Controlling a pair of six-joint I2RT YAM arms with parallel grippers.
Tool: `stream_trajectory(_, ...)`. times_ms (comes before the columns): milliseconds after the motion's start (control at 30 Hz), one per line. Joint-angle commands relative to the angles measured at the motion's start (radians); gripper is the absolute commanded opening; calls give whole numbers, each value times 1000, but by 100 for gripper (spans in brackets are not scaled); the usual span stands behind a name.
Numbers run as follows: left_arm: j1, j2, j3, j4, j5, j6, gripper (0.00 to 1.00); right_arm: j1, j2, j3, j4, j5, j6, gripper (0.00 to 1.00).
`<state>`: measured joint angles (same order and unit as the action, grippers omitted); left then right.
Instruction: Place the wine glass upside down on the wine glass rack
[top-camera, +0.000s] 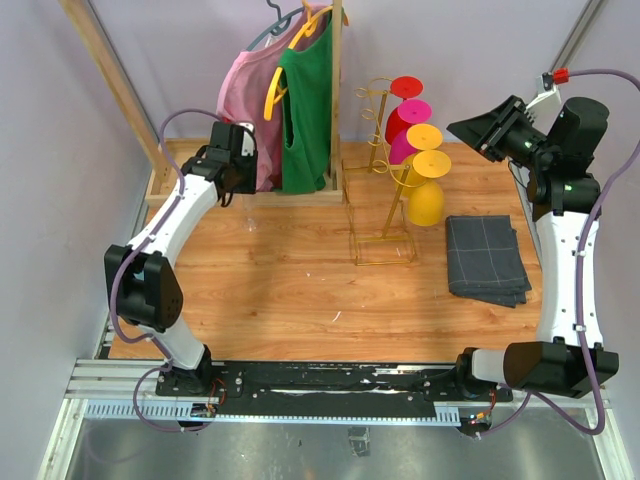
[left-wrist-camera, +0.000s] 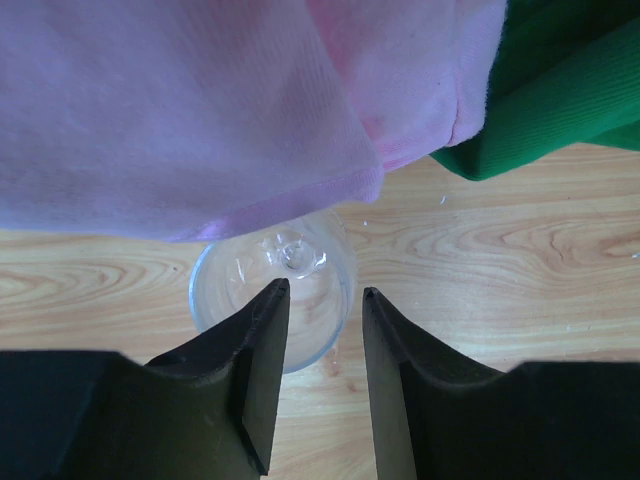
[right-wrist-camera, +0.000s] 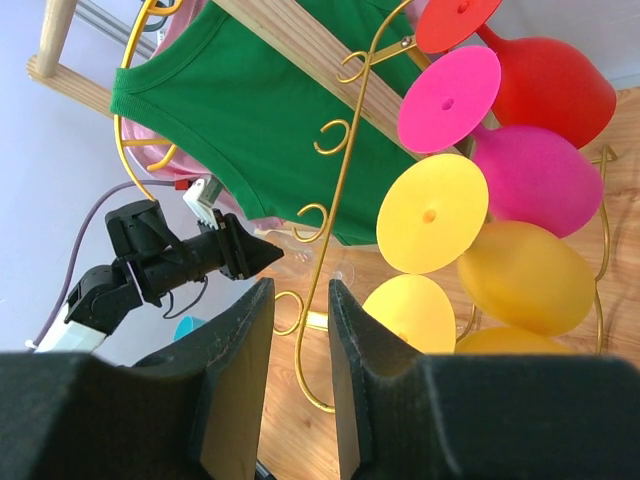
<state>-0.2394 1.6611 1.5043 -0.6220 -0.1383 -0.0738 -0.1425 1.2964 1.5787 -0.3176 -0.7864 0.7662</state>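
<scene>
Pointing at the clear wine glass (left-wrist-camera: 310, 268) on the desk (left-wrist-camera: 520, 260), your left fingers (left-wrist-camera: 250, 370) half-open; right fingers (right-wrist-camera: 235, 370) narrow, empty.

Reaching far forward with left gripper (left-wrist-camera: 322, 292), angled down, with jaws half parted. Holding right gripper (right-wrist-camera: 300, 285) raised, with jaws narrowly parted.

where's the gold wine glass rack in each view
Top external: wine glass rack stands right of centre, at the back of the table.
Left wrist: not in it.
Right wrist: its post runs up the middle.
Shared landmark: green shirt, top right in left wrist, upper left in right wrist.
</scene>
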Motion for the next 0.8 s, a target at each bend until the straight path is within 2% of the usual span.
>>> stream_trajectory(0, -5, 23, -33, 42, 0, 2, 41, 16, -3, -8, 38, -27, 1, 30)
stream_trajectory(233, -6, 22, -91, 78, 13, -9, 40, 16, -3, -14, 50, -30, 12, 30)
stream_trajectory(333, -6, 13, -109, 89, 6, -11, 35, 15, -5, -17, 53, -30, 14, 30)
stream_trajectory(600, -6, 0, -110, 90, 5, -19, 4, 15, -6, -23, 57, -31, 21, 30)
stream_trajectory(767, -6, -22, -116, 90, 21, -28, 0, 15, -9, -22, 57, -31, 22, 30)
